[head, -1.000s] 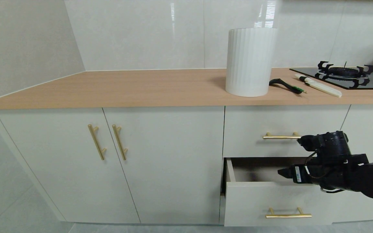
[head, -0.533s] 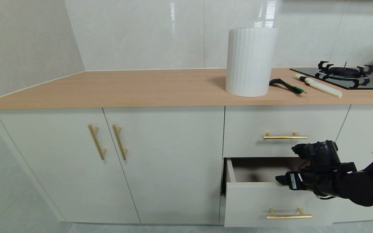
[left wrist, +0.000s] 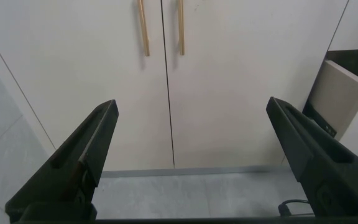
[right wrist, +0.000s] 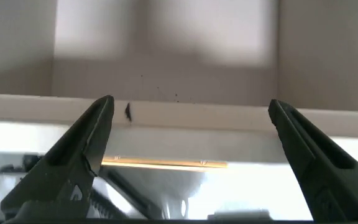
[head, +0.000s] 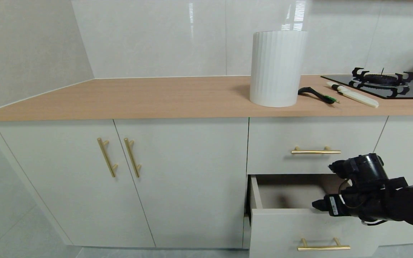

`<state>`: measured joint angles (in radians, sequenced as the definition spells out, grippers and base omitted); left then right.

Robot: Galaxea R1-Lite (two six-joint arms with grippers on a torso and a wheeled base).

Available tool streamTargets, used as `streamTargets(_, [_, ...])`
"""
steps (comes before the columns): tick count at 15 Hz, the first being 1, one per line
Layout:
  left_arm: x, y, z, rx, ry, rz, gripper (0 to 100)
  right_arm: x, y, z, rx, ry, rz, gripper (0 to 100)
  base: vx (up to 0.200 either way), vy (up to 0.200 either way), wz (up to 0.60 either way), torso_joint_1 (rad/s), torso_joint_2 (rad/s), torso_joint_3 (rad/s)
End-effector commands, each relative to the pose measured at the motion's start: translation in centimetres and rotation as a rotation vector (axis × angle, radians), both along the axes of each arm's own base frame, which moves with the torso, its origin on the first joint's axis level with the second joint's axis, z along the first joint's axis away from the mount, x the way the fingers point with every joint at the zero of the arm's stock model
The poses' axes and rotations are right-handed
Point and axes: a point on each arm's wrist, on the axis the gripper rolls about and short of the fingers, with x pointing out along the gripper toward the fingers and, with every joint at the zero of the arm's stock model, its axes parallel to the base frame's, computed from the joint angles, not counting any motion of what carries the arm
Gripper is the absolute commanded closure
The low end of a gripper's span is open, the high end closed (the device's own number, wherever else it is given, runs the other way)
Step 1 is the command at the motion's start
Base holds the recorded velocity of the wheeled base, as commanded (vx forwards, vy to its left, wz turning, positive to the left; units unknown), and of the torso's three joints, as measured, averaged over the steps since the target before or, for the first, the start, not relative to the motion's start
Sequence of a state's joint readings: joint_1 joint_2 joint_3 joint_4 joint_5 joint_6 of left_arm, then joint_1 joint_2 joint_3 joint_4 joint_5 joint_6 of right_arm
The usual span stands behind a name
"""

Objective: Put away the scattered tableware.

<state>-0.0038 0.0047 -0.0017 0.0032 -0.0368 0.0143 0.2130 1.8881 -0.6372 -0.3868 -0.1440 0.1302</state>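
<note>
Although the scattered tableware, a black-handled utensil (head: 316, 94) and a white utensil (head: 353, 95), lies on the worktop (head: 156, 96) above the open drawer (head: 285, 211), long axes slanting toward its right, the right claw (right wrist: 189, 106) hangs at the drawer's front edge, spread wide and empty. I judge that arm the nearer.

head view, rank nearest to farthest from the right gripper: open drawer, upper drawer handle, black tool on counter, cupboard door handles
1. open drawer, right gripper at its front edge
2. upper drawer handle, just above
3. black tool, up on the counter
4. cupboard door handles, far to the left
</note>
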Motion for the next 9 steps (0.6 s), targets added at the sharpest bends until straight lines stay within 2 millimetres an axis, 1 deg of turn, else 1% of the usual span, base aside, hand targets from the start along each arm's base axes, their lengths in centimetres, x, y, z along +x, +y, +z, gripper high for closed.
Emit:
streamTargets(1, [0.0, 0.0, 0.0, 0.001, 0.003, -0.001, 0, 0.0, 0.0, 0.4, 0.003, -0.015, 0.0, 0, 0.0, 0.0, 0.0, 0.0, 0.0, 0.0])
streamTargets(4, [0.0, 0.0, 0.0, 0.0, 0.002, -0.001, 0, -0.2, 0.0, 0.2, -0.009, 0.012, 0.007, 0, 0.0, 0.0, 0.0, 0.0, 0.0, 0.0])
streamTargets(9, [0.0, 0.0, 0.0, 0.0, 0.002, -0.001, 0, -1.2, 0.1, -0.3, -0.062, 0.157, 0.048, 0, 0.0, 0.0, 0.0, 0.0, 0.0, 0.0])
